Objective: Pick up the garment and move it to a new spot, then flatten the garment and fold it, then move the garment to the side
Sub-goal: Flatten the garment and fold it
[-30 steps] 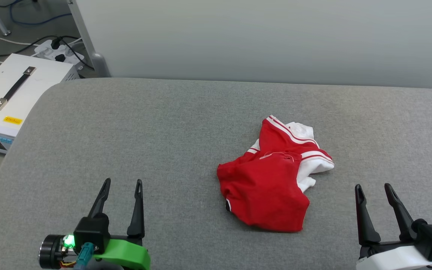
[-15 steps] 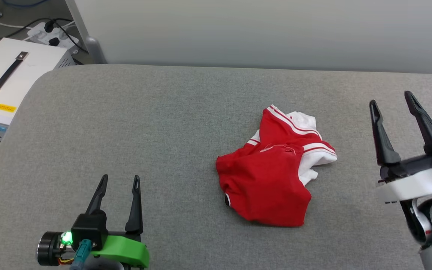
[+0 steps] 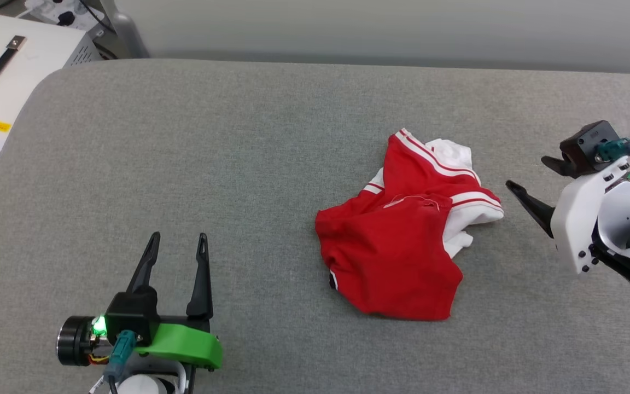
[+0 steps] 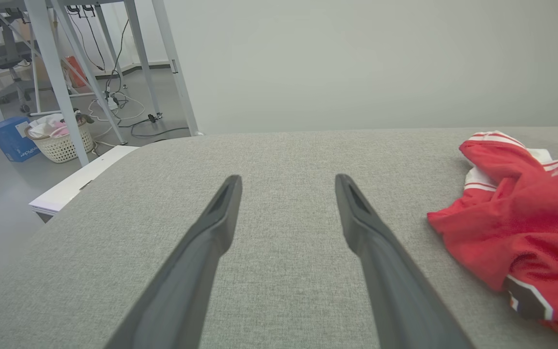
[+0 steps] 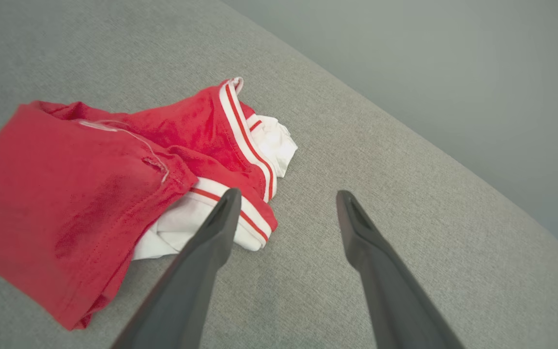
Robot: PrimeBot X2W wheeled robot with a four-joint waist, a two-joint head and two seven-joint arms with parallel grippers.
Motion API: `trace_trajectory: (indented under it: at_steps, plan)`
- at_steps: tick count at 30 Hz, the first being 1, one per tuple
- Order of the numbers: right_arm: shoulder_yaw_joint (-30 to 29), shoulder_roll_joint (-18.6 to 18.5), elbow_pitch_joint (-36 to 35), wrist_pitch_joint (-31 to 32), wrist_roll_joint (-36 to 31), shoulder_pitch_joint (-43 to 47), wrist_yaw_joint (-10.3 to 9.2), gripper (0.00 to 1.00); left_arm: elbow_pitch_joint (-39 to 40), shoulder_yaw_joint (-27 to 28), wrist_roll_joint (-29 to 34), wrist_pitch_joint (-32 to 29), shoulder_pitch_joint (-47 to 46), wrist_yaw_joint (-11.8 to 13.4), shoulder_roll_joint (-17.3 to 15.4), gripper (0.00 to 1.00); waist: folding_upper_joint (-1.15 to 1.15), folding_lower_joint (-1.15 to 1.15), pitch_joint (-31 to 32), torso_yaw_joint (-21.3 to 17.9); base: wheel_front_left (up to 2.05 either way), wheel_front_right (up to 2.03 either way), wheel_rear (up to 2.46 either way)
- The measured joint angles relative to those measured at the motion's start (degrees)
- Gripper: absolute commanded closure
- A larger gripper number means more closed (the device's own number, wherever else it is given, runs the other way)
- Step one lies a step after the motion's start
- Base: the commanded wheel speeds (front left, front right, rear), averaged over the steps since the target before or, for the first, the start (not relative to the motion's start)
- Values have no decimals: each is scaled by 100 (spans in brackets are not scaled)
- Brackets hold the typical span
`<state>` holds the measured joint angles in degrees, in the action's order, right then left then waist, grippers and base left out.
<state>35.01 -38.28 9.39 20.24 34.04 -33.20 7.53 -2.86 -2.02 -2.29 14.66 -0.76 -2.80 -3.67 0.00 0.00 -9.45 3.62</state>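
Note:
The garment (image 3: 397, 246) is a red shirt with white sleeves and striped trim, lying crumpled right of centre on the grey padded table (image 3: 211, 153). My right gripper (image 3: 527, 173) hovers just right of it, open, with its fingers pointing left at the white sleeve. In the right wrist view the garment (image 5: 80, 194) lies left of and under the left fingertip (image 5: 230, 198), and nothing sits between the jaws of the right gripper (image 5: 287, 194). My left gripper (image 3: 179, 238) stands open at the lower left, well apart from the shirt. The left wrist view has the garment (image 4: 521, 218) off to the right of the open left gripper (image 4: 287, 179).
A white box with a black handle (image 3: 3, 71) stands off the table's far left corner, with a power strip behind it. A pale wall runs along the table's far edge. Beyond the table, a basket (image 4: 61, 140), a blue box (image 4: 11, 138) and desk legs stand on the floor.
My right gripper has moved forward from the lower right and turned left toward the garment's white sleeve. The head camera has tilted down. The left gripper and garment stay put.

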Motion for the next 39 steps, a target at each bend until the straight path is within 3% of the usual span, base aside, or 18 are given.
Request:
trace_trajectory:
  at_steps: [3, 6, 16, 21, 23, 31, 39]
  plan:
    - [454, -165, 105, 868, 392, -361, 0, 0, 13, -29, -2, 1, -138, 1, 12, 0, 0, 0, -176, 30, 0, 0, 0]
    - [790, -221, 211, 1179, 528, -760, 0, 0, 32, -86, -4, 1, -273, 3, 24, 0, 0, 0, -365, 70, 0, 0, 0]
    - [2203, -20, 1209, 1434, 783, -1567, -1, 0, 43, -214, -68, 1, -639, 60, 48, 0, 0, 0, -982, 303, 0, 0, 0]
    - [2727, -118, 1460, 1339, 1137, -1787, -8, 0, 7, -283, -138, 0, -648, 156, 52, 0, 0, 0, -1094, 457, 0, 0, 0]
    - [2926, -169, 1478, 1083, 1233, -1856, -8, 100, -11, -282, -160, 0, -645, 190, 52, 0, 0, 0, -1085, 480, 0, 0, 0]
    - [3259, -208, 1361, -266, 1404, -1898, -3, 100, -83, -259, -172, 1, -598, 212, 54, 0, 0, 0, -790, 383, 0, 0, 0]
    - [2524, -989, 780, -1102, 1574, -1411, -1, 100, -108, -223, -171, 1, -269, 212, 54, 0, 0, 0, -307, 202, 0, 0, 0]
